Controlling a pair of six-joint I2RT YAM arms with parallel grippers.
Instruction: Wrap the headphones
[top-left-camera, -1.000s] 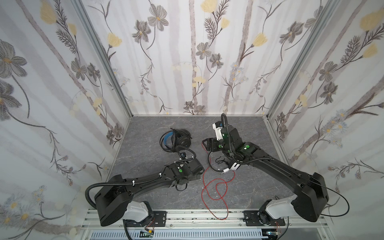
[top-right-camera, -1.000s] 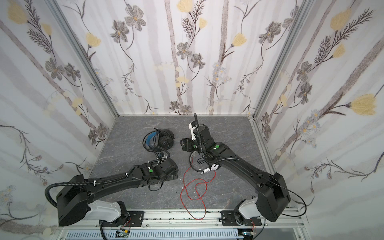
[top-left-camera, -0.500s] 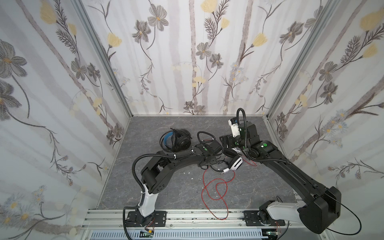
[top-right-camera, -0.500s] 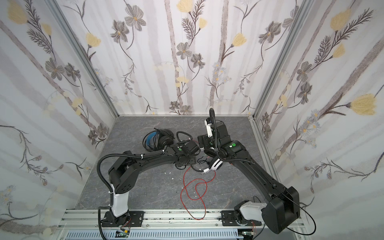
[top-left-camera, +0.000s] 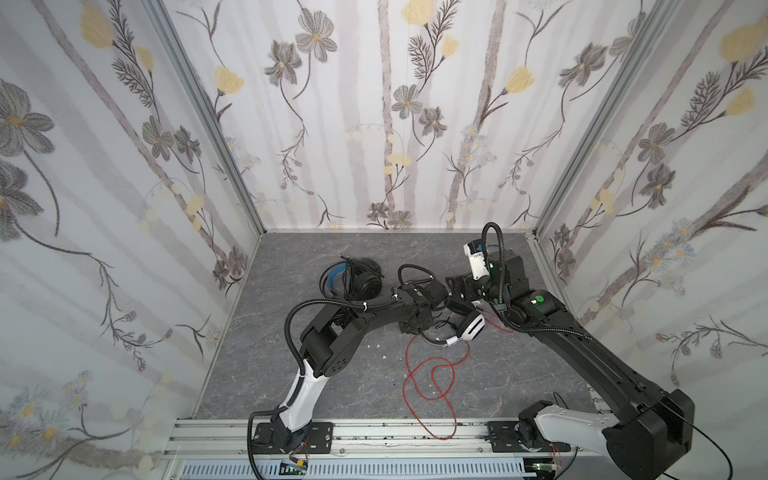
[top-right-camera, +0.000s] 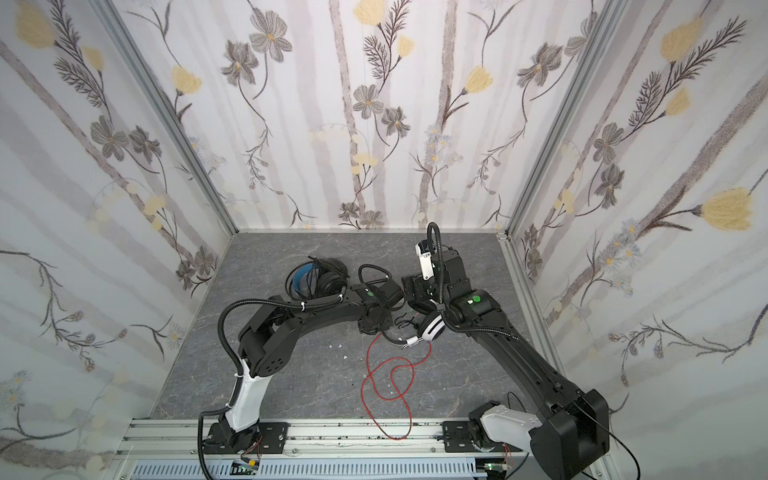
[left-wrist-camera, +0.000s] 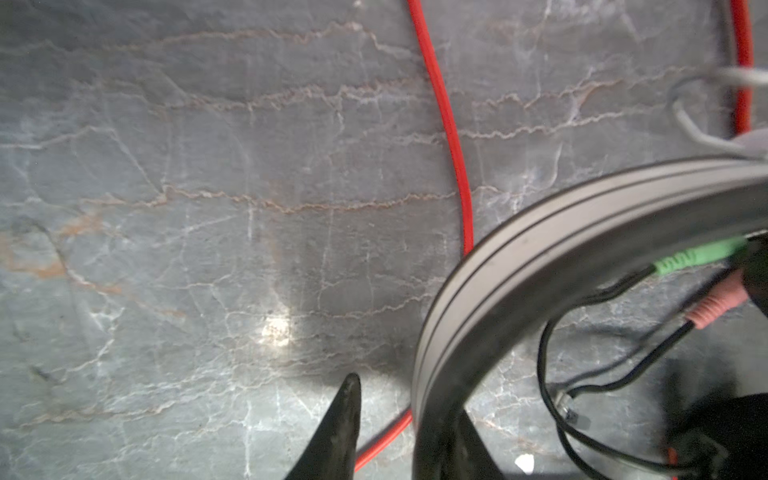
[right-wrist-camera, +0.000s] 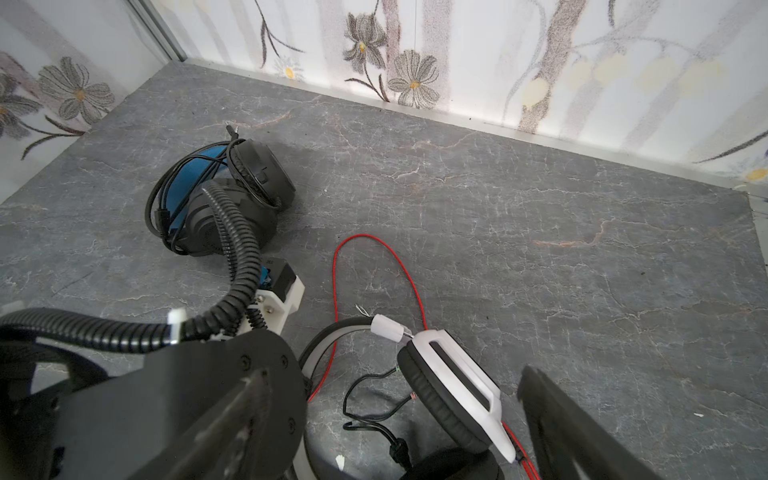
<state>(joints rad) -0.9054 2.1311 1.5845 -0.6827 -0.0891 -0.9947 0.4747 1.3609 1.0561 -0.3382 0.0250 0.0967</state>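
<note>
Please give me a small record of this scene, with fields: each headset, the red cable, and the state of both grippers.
black headset: lies toward the back of the table, blue inner band, black cable looped around it
white headset: lies at the middle, between the two arms, black earpads
red cable: loose, in loops on the table toward the front rail, not wrapped
left gripper: at the headband of the white headset; one finger lies against it; grip cannot be told
right gripper: jaws wide open high above the table, holds nothing
</note>
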